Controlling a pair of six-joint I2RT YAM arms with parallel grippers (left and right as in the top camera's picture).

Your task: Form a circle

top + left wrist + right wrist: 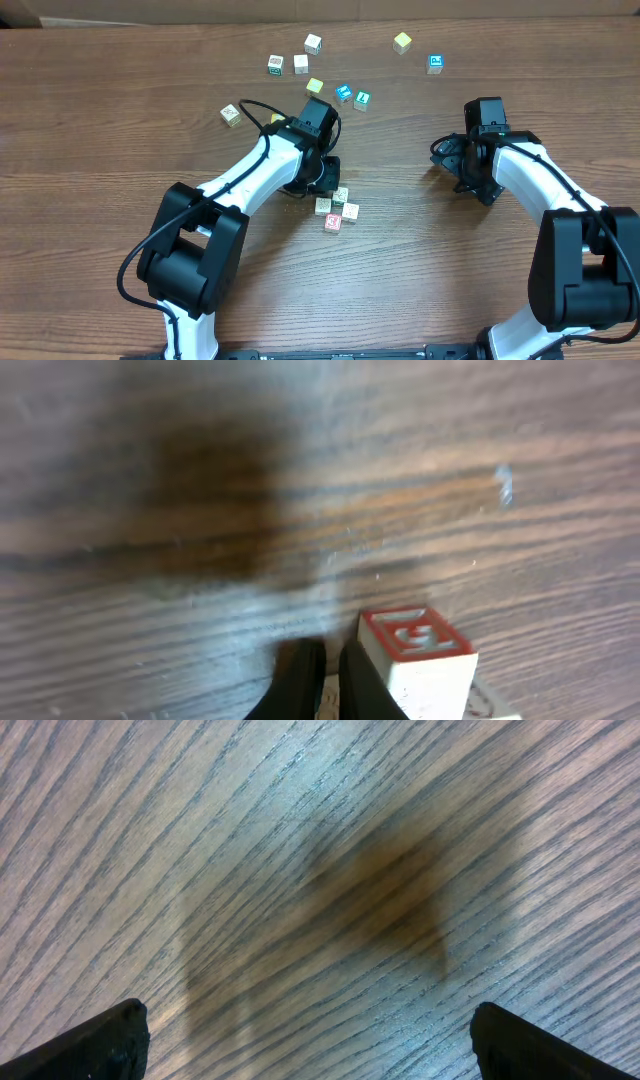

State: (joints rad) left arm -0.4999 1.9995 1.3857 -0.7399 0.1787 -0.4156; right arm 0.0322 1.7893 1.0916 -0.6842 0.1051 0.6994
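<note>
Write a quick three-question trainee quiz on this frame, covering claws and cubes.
1. True or false: the right claw is holding something.
2. The left claw is: A) wide open, B) shut, C) out of view.
3. What colour is the print on the cube right beside the left claw?
Key: 1 false, it stands open over bare table; 2 B; 3 red.
</note>
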